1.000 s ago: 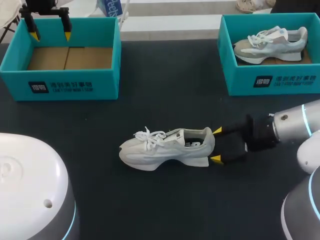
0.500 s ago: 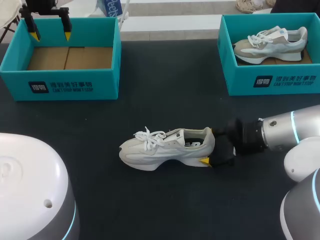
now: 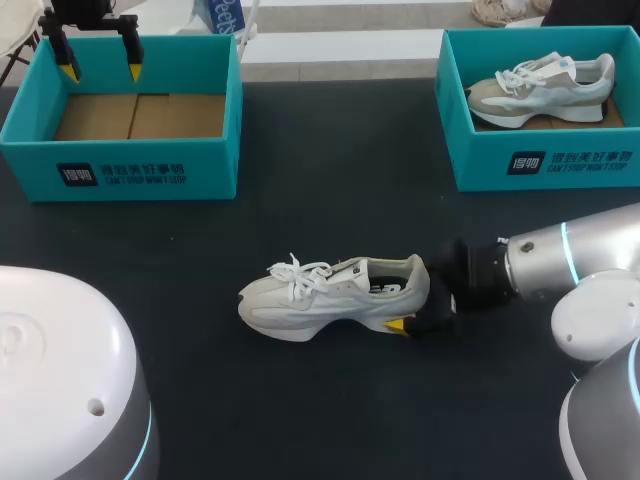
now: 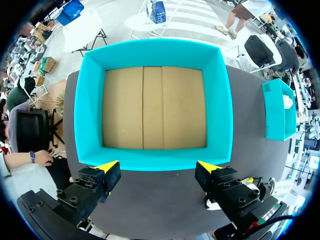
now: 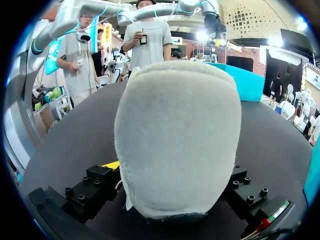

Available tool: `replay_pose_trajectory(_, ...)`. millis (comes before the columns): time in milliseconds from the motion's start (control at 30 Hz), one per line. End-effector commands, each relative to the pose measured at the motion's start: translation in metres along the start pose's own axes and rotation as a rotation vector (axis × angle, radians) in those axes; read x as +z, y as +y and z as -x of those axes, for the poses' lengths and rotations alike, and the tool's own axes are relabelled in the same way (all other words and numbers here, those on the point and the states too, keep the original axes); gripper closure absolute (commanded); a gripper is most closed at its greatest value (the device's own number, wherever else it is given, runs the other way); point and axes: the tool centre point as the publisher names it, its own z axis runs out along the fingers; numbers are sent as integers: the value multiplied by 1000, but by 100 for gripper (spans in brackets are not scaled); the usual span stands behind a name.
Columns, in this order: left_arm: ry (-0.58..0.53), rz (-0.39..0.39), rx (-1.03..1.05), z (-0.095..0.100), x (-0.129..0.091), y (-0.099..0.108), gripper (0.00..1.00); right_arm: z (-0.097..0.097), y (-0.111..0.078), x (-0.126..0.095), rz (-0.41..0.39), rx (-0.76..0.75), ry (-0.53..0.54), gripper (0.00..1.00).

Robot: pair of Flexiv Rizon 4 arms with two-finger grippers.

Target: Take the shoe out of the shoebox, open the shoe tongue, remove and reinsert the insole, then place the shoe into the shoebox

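Near the middle of the table (image 3: 330,200), the shoe (image 3: 335,295) is lying outside both boxes. It is resting on its sole, with the toe pointing toward the left edge and the heel (image 5: 175,135) toward the right edge. It is showing a pale grey-white upper, white laces looping loosely over the tongue, a dark mark on the side near the collar and a thick, sculpted white sole. Seen from the right wrist, the heel is looking rounded and fuzzy, like suede. The right gripper (image 3: 408,298) is reaching in level from the right edge with its fingers (image 5: 111,165) spread wide. They are straddling the heel, one finger close along each side, and are not clamping it. One yellow tip is showing beside the sole in the head view, while the far one is hiding behind the heel. At the far left corner, the left gripper (image 3: 100,70) is hovering over the empty box (image 3: 120,170), a teal cardboard tray with a bare brown floor. Its fingers are standing wide apart and holding nothing. At the far right corner, a second box (image 3: 540,165) of the same teal card is holding another shoe (image 3: 545,88).
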Motion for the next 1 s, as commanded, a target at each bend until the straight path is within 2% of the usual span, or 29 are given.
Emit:
replay_pose_trajectory(33, 0, -1, 0, 0, 0, 1, 0, 2, -2, 13, -7, 7, 3, 98)
replay_pose_trajectory(67, 0, -1, 0, 0, 0, 1, 0, 1, -3, 14, -6, 6, 7, 100)
replay_pose_trajectory(800, 0, -1, 0, 0, 0, 1, 0, 0, -4, 16, 1, 4, 16, 100)
replay_pose_trajectory(867, -34, -48, -29, -9, 2, 9, 0, 0, -4, 16, 1, 4, 16, 100)
replay_pose_trajectory(1000, -31, -66, -95, -24, 0, 25, 0, 0, -4, 16, 1, 4, 16, 100)
